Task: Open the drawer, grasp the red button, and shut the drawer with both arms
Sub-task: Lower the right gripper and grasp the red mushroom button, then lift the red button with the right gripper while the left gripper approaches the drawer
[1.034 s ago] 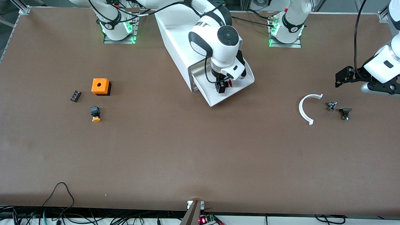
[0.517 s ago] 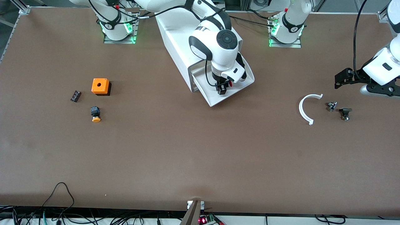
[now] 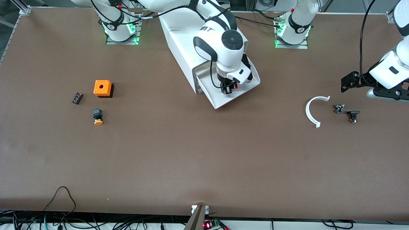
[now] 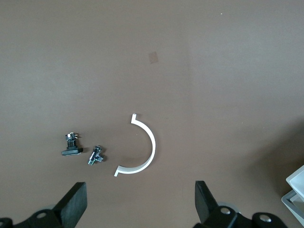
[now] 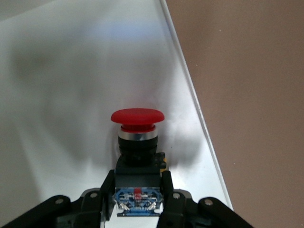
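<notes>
The drawer (image 3: 220, 101) stands pulled out of the white cabinet (image 3: 179, 41), with its white floor (image 5: 71, 95) showing. My right gripper (image 3: 227, 89) reaches down into the drawer and is shut on the button (image 3: 235, 85). In the right wrist view its fingers (image 5: 105, 187) press both sides of the black body, and the red cap (image 5: 137, 116) sticks out past the right gripper (image 5: 137, 190). My left gripper (image 3: 346, 81) hangs open over the table at the left arm's end, with nothing between the tips of the left gripper (image 4: 140, 204).
A white curved strip (image 3: 311, 111) (image 4: 142, 147) and two small metal parts (image 3: 339, 108) (image 3: 352, 115) lie under the left gripper. An orange cube with a hole (image 3: 102, 88), a yellow-capped button (image 3: 97, 117) and a small black part (image 3: 77, 98) lie toward the right arm's end.
My right gripper's fingers have closed on the button's body inside the drawer. The left arm has drifted slightly and stays open.
</notes>
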Motion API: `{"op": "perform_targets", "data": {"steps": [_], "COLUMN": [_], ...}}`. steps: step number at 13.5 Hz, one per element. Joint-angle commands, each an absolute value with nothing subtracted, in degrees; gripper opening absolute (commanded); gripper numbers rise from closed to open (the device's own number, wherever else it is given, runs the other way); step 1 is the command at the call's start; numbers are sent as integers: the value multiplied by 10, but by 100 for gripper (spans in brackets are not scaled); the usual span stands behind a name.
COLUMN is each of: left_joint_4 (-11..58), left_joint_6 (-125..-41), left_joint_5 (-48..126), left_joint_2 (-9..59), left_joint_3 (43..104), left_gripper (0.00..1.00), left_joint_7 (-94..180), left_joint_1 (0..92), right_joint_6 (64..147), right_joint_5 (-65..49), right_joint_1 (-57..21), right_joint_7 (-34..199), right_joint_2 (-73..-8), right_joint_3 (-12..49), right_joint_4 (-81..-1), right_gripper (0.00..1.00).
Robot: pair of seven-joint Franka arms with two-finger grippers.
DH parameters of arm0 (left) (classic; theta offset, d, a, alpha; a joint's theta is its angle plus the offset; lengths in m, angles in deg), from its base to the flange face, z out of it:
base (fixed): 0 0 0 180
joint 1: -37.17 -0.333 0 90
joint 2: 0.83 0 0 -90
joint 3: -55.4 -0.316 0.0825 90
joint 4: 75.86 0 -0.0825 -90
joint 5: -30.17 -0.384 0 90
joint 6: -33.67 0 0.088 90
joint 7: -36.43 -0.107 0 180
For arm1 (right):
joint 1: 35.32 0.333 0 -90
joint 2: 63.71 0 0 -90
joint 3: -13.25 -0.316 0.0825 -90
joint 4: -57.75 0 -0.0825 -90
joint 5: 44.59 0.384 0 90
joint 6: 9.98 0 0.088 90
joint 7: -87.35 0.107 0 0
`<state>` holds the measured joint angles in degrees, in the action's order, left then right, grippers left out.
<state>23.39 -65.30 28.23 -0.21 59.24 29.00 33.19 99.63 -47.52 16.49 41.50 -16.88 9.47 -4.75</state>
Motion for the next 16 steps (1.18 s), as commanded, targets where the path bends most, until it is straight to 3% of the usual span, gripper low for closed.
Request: {"op": "perform_targets", "data": {"steps": [1, 6, 9, 12, 16], "left_joint_4": [244, 317, 413, 459, 486], "left_joint_6": [-663, -755, -897, -1012, -1092], "left_joint_5": [288, 294, 319, 324, 323], "left_joint_2": [-6, 7, 21, 72, 124], "left_joint_3": [592, 624, 673, 726, 733], "left_gripper": [100, 100, 100, 100, 100], "left_joint_7": [296, 425, 540, 699, 839], "left_joint_1": [333, 339, 342, 358, 437], "right_joint_6": [991, 1008, 1029, 1086, 1052], "right_joint_5": [-478, -454, -452, -459, -463], "right_joint_1": [161, 89, 50, 22, -42], "right_joint_7": [441, 554, 672, 860, 1031], "right_joint_2": [-183, -237, -260, -309, -381], "right_joint_3": [89, 94, 122, 145, 147], "right_joint_4": [-29, -33, -57, -167, -314], "right_gripper": [25, 22, 22, 22, 22]}}
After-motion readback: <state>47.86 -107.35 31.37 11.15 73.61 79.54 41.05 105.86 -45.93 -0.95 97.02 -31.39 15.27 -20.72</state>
